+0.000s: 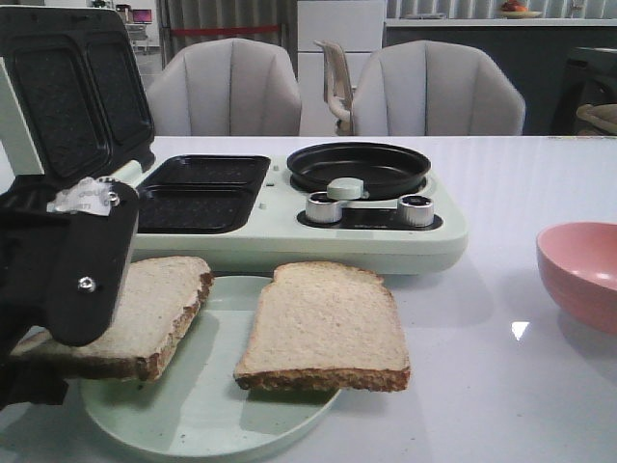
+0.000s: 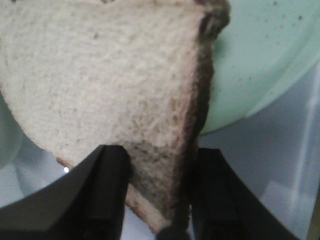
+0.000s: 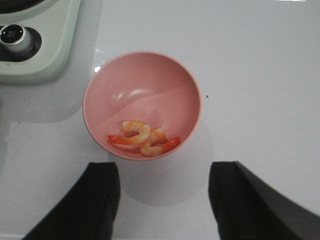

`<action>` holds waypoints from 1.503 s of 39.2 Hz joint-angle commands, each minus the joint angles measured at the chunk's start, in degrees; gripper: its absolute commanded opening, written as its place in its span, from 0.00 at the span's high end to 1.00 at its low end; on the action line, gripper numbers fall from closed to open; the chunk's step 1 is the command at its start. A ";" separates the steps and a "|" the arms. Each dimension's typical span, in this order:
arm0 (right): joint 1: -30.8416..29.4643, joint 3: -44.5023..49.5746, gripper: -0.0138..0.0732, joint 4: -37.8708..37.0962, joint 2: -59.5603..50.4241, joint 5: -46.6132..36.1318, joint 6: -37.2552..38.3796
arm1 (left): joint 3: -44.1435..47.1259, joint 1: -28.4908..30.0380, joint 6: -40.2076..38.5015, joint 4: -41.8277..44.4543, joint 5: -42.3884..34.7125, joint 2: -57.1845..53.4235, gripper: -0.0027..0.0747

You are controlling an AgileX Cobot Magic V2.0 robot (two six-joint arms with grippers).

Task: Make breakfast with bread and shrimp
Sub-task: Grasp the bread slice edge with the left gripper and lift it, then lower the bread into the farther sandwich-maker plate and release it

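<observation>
Two slices of bread show over a pale green plate. The right slice lies flat on it. The left slice is tilted and reaches past the plate's left rim. My left gripper is closing on that slice at a crusty corner, with the plate below. Two curled orange shrimp lie in a pink bowl just ahead of my right gripper. That gripper hangs open above the bare table, holding nothing.
A mint breakfast maker stands behind the plate, with its lid up, black sandwich wells, a round pan and two knobs. The pink bowl is at the right edge. Grey chairs stand behind the table.
</observation>
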 commanded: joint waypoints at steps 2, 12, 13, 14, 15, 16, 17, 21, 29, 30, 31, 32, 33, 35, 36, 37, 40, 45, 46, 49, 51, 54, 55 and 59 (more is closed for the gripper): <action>-0.45 -1.98 0.26 -0.52 -0.10 -3.57 -0.10 | -1.42 -0.57 -0.71 -1.84 0.78 -1.66 0.72; -0.45 -1.98 0.26 -0.52 -0.10 -3.57 -0.10 | -1.42 -6.47 -0.71 -3.52 10.23 -9.38 0.84; -0.45 -1.98 0.26 -0.52 -0.10 -3.57 -0.10 | -1.42 -6.99 -0.71 -3.02 10.96 -10.59 0.84; -0.45 -1.98 0.26 -0.52 -0.10 -3.57 -0.10 | -1.42 -7.96 -0.71 -2.26 11.71 -11.87 0.84; -0.45 -1.98 0.26 -0.52 -0.10 -3.57 -0.10 | -1.42 -8.83 -0.71 -0.93 12.51 -13.57 0.84; -0.45 -1.98 0.26 -0.52 -0.10 -3.57 -0.10 | -1.42 -9.20 -0.71 0.39 13.05 -14.83 0.84; -0.45 -1.98 0.26 -0.52 -0.10 -3.57 -0.10 | -1.42 -9.84 -0.71 1.84 13.50 -16.04 0.84; -0.45 -1.98 0.26 -0.52 -0.10 -3.57 -0.10 | -2.99 -10.28 -0.71 7.37 15.08 -20.16 0.84; -0.45 -1.98 0.26 -0.52 -0.10 -3.57 -0.10 | -11.28 -5.93 -0.71 14.38 14.84 -18.94 0.84; -0.45 -1.98 0.26 -0.52 -0.10 -3.57 -0.10 | -12.36 -5.18 -0.71 15.21 14.23 -18.01 0.84; -0.45 -1.98 0.26 -0.52 -0.10 -3.57 -0.10 | -13.86 -4.09 -0.71 15.75 13.96 -17.15 0.84; -0.45 -1.98 0.26 -0.52 -0.10 -3.57 -0.10 | -15.00 -3.22 -0.71 16.32 13.53 -15.88 0.84; -0.45 -1.98 0.26 -0.52 -0.10 -3.57 -0.10 | -16.55 -1.97 -0.71 16.77 13.16 -14.83 0.84; -0.45 -1.98 0.26 -0.52 -0.10 -3.57 -0.10 | -18.95 -0.15 -0.71 17.44 12.24 -12.15 0.84; -0.45 -1.98 0.26 -0.52 -0.10 -3.57 -0.10 | -20.57 1.07 -0.71 17.75 11.68 -10.89 0.84; -0.45 -1.98 0.26 -0.52 -0.10 -3.57 -0.10 | -21.78 2.22 -0.71 18.33 10.79 -9.19 0.84; -0.45 -1.98 0.26 -0.52 -0.10 -3.57 -0.10 | -26.12 4.79 -0.71 19.56 8.02 -4.73 0.84; -0.45 -1.98 0.26 -0.52 -0.10 -3.57 -0.10 | -32.88 8.58 -0.71 19.62 4.30 3.50 0.84; -0.45 -1.98 0.26 -0.52 -0.10 -3.57 -0.10 | -34.85 9.49 -0.71 19.62 4.01 5.33 0.84; -0.45 -1.98 0.26 -0.52 -0.10 -3.57 -0.10 | -39.28 11.12 -0.71 19.62 3.86 10.26 0.84; -0.45 -1.98 0.26 -0.52 -0.10 -3.57 -0.10 | -41.61 11.95 -0.71 19.89 3.86 13.18 0.84; -0.45 -1.98 0.26 -0.52 -0.10 -3.57 -0.10 | -45.55 13.19 -0.71 20.77 3.86 17.08 0.84; -0.45 -1.98 0.26 -0.52 -0.10 -3.57 -0.10 | -46.87 13.62 -0.71 20.89 3.86 18.55 0.84; -0.45 -1.98 0.26 -0.52 -0.10 -3.57 -0.10 | -50.84 14.73 -0.71 21.52 4.20 23.24 0.84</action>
